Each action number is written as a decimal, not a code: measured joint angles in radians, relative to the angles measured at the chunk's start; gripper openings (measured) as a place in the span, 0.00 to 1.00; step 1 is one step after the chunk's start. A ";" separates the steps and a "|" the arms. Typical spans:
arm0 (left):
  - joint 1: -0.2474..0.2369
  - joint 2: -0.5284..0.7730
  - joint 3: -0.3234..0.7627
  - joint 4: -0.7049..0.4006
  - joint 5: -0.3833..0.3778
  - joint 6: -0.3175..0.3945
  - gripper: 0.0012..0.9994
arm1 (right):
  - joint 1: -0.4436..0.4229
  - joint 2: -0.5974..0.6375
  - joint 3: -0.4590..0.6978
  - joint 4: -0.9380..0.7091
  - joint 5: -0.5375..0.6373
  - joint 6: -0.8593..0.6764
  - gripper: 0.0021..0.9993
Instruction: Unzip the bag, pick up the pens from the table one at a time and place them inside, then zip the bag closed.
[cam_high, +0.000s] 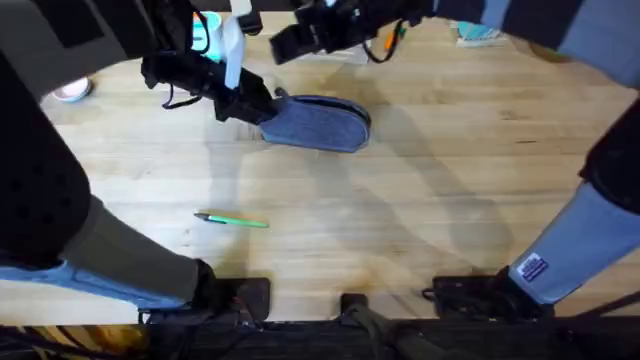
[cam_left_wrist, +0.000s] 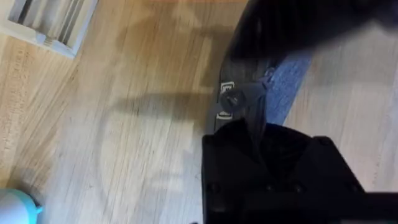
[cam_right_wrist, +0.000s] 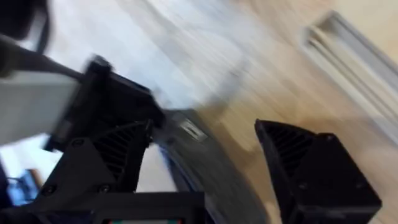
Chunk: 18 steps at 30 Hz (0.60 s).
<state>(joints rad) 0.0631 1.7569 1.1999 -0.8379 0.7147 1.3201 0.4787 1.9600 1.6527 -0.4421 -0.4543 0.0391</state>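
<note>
Left jaws (cam_high: 262, 103) clenched on the bag (cam_high: 318, 124) end, pinning it for unzipping; right jaws (cam_right_wrist: 205, 162) released; green pen (cam_high: 232, 220) waiting on bench (cam_high: 420, 210).

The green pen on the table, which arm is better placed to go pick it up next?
Probably the left. The left gripper is at the bag's end, seemingly holding it. The right gripper is open above the bag. The green pen lies toward the left base, though.
</note>
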 joint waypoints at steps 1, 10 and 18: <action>0.000 0.000 0.000 0.000 0.000 0.000 0.04 | -0.012 -0.009 0.004 -0.042 0.035 -0.028 1.00; 0.000 0.000 0.000 0.000 0.000 0.000 0.04 | -0.057 -0.198 0.033 -0.339 0.262 -0.249 1.00; -0.007 0.000 0.000 0.000 0.008 0.004 0.71 | -0.057 -0.331 0.038 -0.412 0.282 -0.274 1.00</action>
<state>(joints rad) 0.0566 1.7569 1.1999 -0.8383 0.7224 1.3243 0.4217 1.6289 1.6910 -0.8543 -0.1719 -0.2344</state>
